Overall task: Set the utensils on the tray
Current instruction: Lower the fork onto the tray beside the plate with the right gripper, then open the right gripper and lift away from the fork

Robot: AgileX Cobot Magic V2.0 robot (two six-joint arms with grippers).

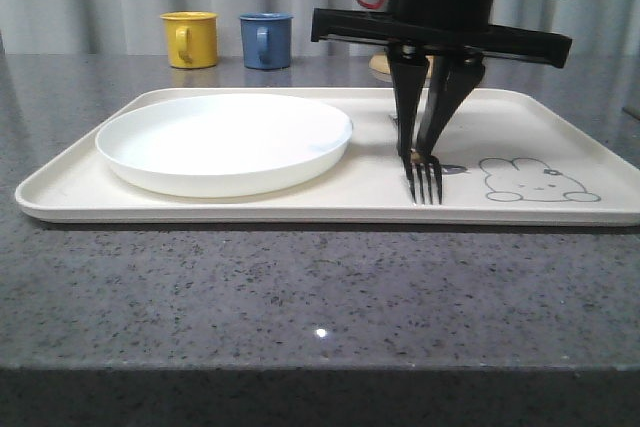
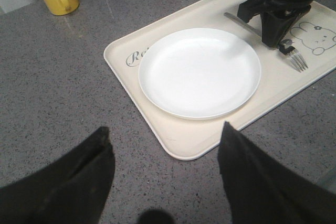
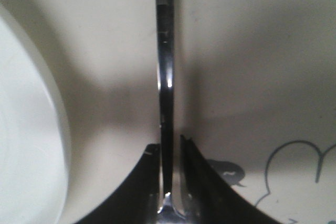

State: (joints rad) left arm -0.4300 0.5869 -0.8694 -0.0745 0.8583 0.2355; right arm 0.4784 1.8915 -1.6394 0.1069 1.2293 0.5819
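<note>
The cream tray [image 1: 540, 117] lies across the grey table, with a white plate [image 1: 225, 142] on its left half. A silver fork [image 1: 425, 182] rests on the tray beside the bunny drawing [image 1: 535, 179], tines toward the front edge. My right gripper [image 1: 417, 152] points down, slightly open around the fork at its neck. In the right wrist view the fork handle [image 3: 166, 77] runs out from between the fingers [image 3: 197, 182]. My left gripper [image 2: 164, 128] hangs open and empty over bare table, near the tray corner [image 2: 184, 142]. From there I see the plate [image 2: 199, 72] and the fork [image 2: 296, 59].
A yellow mug [image 1: 190, 39] and a blue mug [image 1: 265, 40] stand behind the tray at the back left. A pale round object [image 1: 383, 67] sits just behind the tray, partly hidden by the right arm. Bare grey table runs along the front.
</note>
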